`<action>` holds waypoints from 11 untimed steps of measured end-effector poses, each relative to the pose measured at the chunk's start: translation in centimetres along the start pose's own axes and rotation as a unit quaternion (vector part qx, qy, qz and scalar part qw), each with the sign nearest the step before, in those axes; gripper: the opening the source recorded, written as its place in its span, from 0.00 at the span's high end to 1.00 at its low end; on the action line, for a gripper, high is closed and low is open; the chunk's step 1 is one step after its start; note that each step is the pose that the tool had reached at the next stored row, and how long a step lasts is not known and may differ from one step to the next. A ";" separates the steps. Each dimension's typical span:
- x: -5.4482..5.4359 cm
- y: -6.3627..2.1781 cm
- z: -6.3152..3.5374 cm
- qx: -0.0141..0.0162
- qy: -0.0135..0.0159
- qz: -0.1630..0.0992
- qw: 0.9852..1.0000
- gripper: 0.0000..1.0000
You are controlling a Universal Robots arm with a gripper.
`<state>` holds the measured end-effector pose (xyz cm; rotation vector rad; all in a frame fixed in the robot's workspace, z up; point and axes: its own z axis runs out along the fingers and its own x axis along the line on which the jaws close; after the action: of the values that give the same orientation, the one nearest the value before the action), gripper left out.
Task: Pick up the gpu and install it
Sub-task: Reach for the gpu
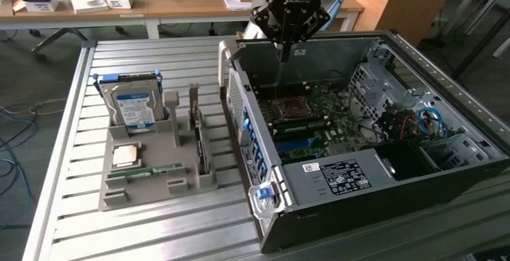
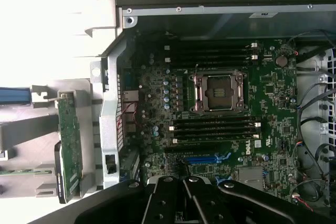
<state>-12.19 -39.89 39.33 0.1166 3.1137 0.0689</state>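
gpu stands on its long edge in a slot of the grey holder, with its pale bracket strip upright at one end. The holder sits on the slatted metal surface. In the exterior view the card is well apart from the jaws, lower than them and off to the exterior view's left, beyond the case wall. The jaws hang from the arm's black head, pressed together into one thin point with nothing between them. They are above the open computer case, over the motherboard. The processor socket lies far below them and off to one side. A hard drive with a blue-white label stands in the same holder, farther from the jaws than the gpu.

In the wrist view the jaws are closed and empty over the motherboard. A blue slot is near their tips and the processor socket farther out. The gpu shows as a green board seen edge-on in the holder, outside the case. The metal case wall stands between it and the jaws.
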 end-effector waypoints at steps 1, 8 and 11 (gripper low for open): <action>0.0 0.00 0.00 0.000 0.000 0.000 1.000 0.89; 0.5 -0.04 0.00 0.000 0.000 0.000 1.000 0.89; 0.9 -0.07 -0.01 0.000 0.000 0.000 1.000 0.89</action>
<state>-13.09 -39.88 39.31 0.1167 3.1137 0.0688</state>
